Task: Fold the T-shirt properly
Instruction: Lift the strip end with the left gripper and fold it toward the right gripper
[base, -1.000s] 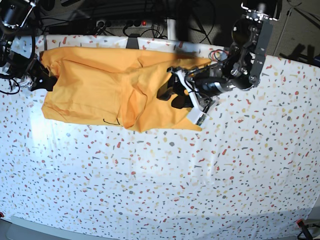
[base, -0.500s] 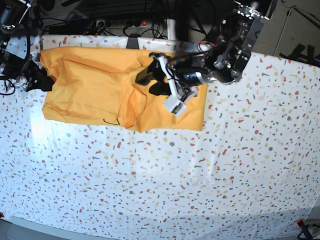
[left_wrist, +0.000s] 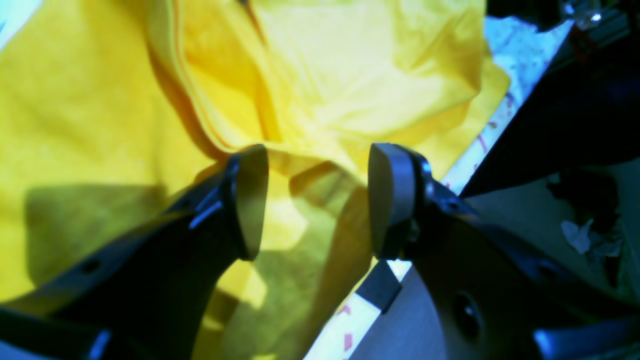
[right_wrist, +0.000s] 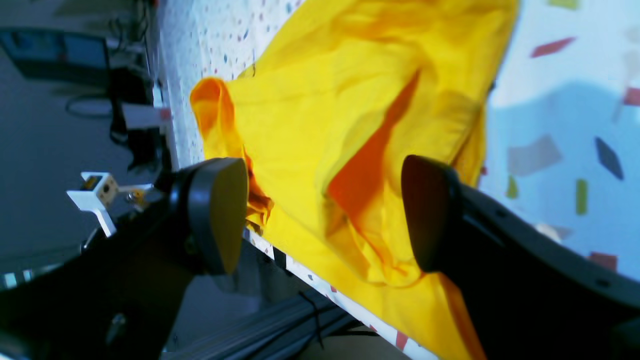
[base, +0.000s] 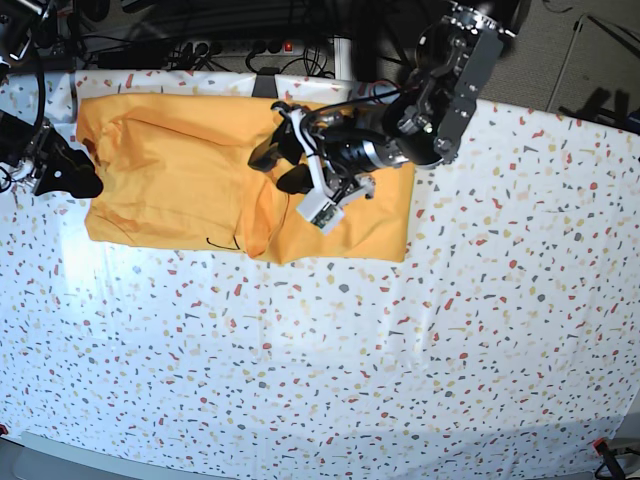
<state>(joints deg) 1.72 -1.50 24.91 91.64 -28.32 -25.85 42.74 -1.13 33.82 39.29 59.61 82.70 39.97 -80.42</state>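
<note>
The mustard T-shirt (base: 170, 170) lies spread along the back of the table, with a raised fold ridge near its middle (base: 262, 215). My left gripper (base: 273, 167) hovers over the shirt's middle, open and empty. In the left wrist view (left_wrist: 316, 160) both pads stand apart above yellow cloth (left_wrist: 325, 65). My right gripper (base: 82, 180) is at the shirt's left edge. In the right wrist view (right_wrist: 320, 205) it is open, with bunched shirt cloth (right_wrist: 350, 125) between and beyond the fingers; I cannot tell whether they touch it.
The table wears a white speckled cover (base: 350, 350). Its back edge runs just behind the shirt, with a power strip and cables (base: 240, 48) beyond. A black clip (base: 264, 85) sits on the back edge.
My left arm has swept left across the shirt, from its right part to its middle. The shirt's right part now lies flatter. My right gripper has shifted slightly left and up.
</note>
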